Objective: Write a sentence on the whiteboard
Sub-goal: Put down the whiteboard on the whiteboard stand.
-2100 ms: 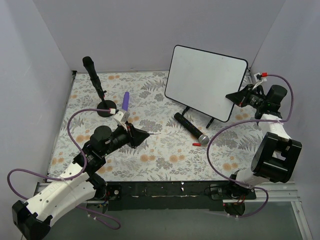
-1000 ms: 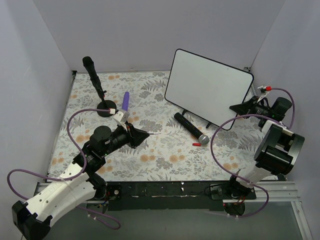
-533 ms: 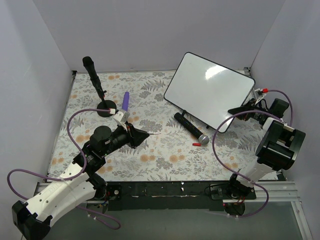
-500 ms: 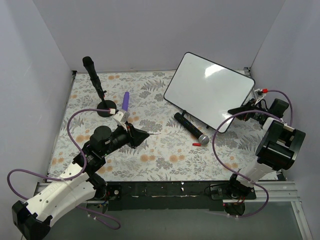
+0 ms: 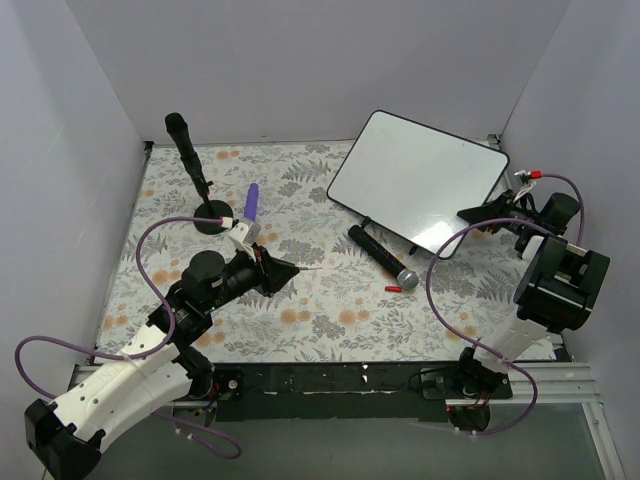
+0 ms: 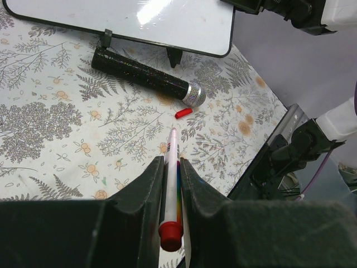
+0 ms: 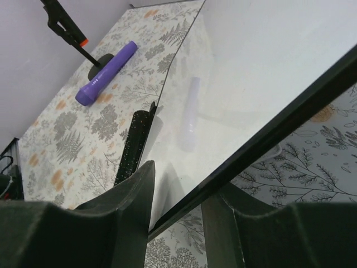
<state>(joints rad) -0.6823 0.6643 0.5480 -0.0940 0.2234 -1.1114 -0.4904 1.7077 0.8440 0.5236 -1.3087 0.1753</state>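
Overhead clock, 12 o'clock at the far wall. Nearest, at 7 o'clock, the left gripper (image 5: pixel 284 272) points toward the middle of the flowered table (image 5: pixel 330 322). Its jaws are narrow, closed on a white pen (image 6: pixel 171 177) whose red end sits back between the fingers and whose tip juts out ahead.

Just past the pen tip, near the table's centre, lies a small red cap (image 5: pixel 393 289). It is close beside the silver head of a black microphone (image 5: pixel 383 257), which lies flat on the cloth and slants toward 11 o'clock.

At 3 o'clock the right gripper (image 5: pixel 482 214) reaches in from the right wall. In its wrist view the two fingers (image 7: pixel 131 204) stand on either side of the black rim, open around the near right edge of the whiteboard (image 5: pixel 420 180).

The whiteboard sits at 1 to 2 o'clock, tilted and turned at an angle to the walls, its glossy face up. Its near edge is propped on small black feet just beyond the microphone.

Farther left, at 11 o'clock, a purple cylinder (image 5: pixel 251 203) lies on the cloth. Just beside it a second black microphone (image 5: pixel 188 155) leans on a round stand (image 5: pixel 210 216).
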